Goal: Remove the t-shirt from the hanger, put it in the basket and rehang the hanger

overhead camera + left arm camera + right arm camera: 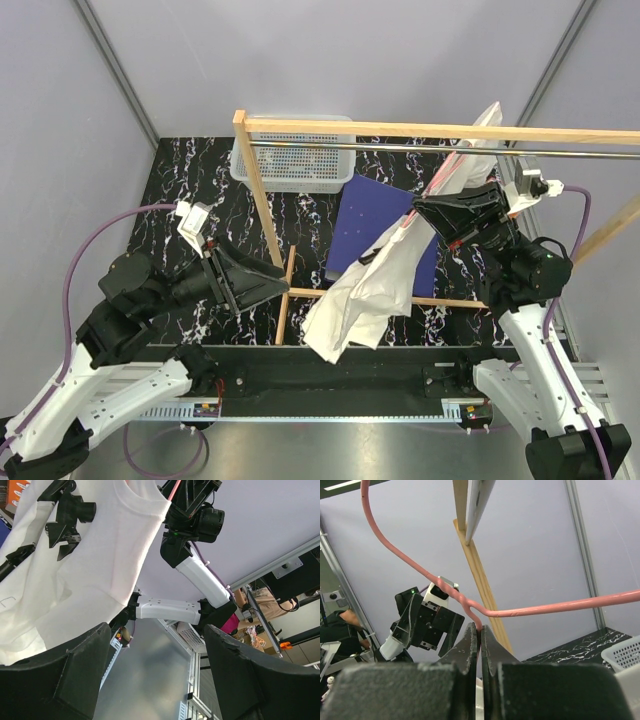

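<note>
Only right wrist shows right gripper (pixel 479 628) clenched on thin pink wire hanger (pixel 545 611); left gripper (pixel 277 283) released. Black marbled table (pixel 190 190), grey walls (pixel 300 60).

One t-shirt (pixel 365 295), white. One hanger (pixel 560 607), pink wire. Two robot arms: left arm (pixel 110 380), right arm (pixel 540 360). Two grippers, one per arm: left gripper (pixel 156 627), right gripper (pixel 480 627); two fingers on each, four in all. One wooden rack frame (pixel 400 128). One metal rail (pixel 400 147). One basket (pixel 245 172), white, perforated. One dark-blue sheet (pixel 370 215). One worktop (pixel 190 180), black marbled.
</note>
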### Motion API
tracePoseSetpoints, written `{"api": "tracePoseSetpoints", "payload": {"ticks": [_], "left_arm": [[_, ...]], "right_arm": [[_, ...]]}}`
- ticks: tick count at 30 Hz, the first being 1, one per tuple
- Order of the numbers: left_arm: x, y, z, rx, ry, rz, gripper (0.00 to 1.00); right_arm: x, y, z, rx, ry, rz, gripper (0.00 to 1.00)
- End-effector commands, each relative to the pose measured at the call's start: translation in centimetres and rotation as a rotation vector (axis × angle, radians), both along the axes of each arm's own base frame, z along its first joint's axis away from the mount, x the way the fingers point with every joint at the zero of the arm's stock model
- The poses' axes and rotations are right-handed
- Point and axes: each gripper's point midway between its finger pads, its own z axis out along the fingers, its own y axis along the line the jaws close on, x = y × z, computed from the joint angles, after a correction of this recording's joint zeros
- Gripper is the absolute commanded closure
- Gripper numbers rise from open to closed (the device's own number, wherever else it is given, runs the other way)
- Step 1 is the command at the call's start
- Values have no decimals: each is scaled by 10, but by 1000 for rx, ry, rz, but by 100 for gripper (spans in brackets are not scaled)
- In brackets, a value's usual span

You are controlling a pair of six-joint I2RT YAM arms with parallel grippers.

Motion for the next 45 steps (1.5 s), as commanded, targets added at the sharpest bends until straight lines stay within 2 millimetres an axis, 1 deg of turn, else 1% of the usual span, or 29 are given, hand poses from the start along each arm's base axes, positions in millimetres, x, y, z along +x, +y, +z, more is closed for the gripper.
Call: {"api": "tracePoseSetpoints", "payload": {"ticks": [1, 4, 7, 10, 11, 13, 14, 16, 17, 19, 20, 22, 23, 24, 25, 26, 28, 29, 31, 32, 35, 36, 37, 39, 40, 41, 43, 44, 45], "left_arm": [[-5, 3, 20, -37, -69, -7, 22], [-6, 4, 19, -32, -78, -14, 22], [-10, 2, 20, -28, -92, -39, 21], [-16, -1, 24, -26, -121, -87, 21], [-17, -2, 24, -22, -126, -102, 21], [-18, -7, 27, -15, -140, -131, 20], [-17, -10, 26, -11, -142, -140, 20], [-14, -18, 25, 0, -143, -160, 20], [-13, -20, 24, 4, -143, -164, 20], [-8, -27, 19, 19, -138, -166, 20], [-5, -29, 18, 23, -138, -149, 20], [-4, -32, 14, 35, -149, -142, 21], [2, -33, 10, 41, -144, -110, 21], [5, -32, 8, 45, -139, -92, 21], [6, -34, 4, 49, -135, -82, 22], [17, -34, -4, 64, -117, -19, 23], [24, -34, -13, 72, -88, 33, 23], [35, -33, -26, 95, -62, 89, 23], [38, -35, -35, 100, -48, 118, 23], [43, -35, -46, 118, -36, 146, 23], [43, -45, -60, 131, -13, 139, 22], [42, -49, -59, 123, -11, 139, 20], [35, -55, -56, 121, -14, 112, 19], [39, -65, -59, 150, -13, 146, 19], [29, -72, -59, 158, -15, 121, 19], [35, -77, -56, 169, -19, 165, 19], [27, -83, -61, 215, -32, 166, 20], [35, -83, -58, 232, -40, 224, 21], [36, -83, -63, 272, -49, 239, 20]], "right_arm": [[-33, -4, 31, 18, -185, 15, 100], [-33, -4, 26, 16, -170, 22, 100], [-35, -3, 16, 6, -127, 28, 100], [-40, -4, -1, 2, -62, 35, 100], [-38, -5, -12, -5, -10, 26, 100], [-42, -6, -20, -6, 26, 17, 100], [-31, -5, -35, -21, 107, 4, 100], [-27, -7, -44, -23, 160, -19, 100], [-22, -8, -55, -37, 222, -37, 100], [-14, -14, -60, -14, 291, -93, 100], [1, -19, -73, -1, 395, -152, 100], [10, -26, -83, 18, 479, -206, 100], [20, -32, -94, 36, 565, -250, 100], [23, -34, -97, 51, 598, -260, 100], [26, -35, -99, 81, 643, -255, 100], [33, -38, -105, 109, 688, -276, 100], [42, -43, -110, 180, 768, -280, 100], [50, -49, -116, 222, 809, -314, 100], [57, -55, -118, 296, 868, -322, 100], [61, -60, -118, 334, 882, -344, 100], [66, -70, -113, 399, 910, -379, 100], [66, -72, -112, 407, 918, -392, 100], [67, -77, -114, 417, 951, -427, 100], [64, -83, -113, 432, 959, -456, 100], [59, -87, -113, 439, 969, -473, 100], [59, -93, -115, 455, 977, -507, 100], [52, -99, -115, 457, 988, -540, 100], [52, -106, -112, 473, 973, -576, 100], [50, -107, -111, 465, 964, -589, 100]]}}
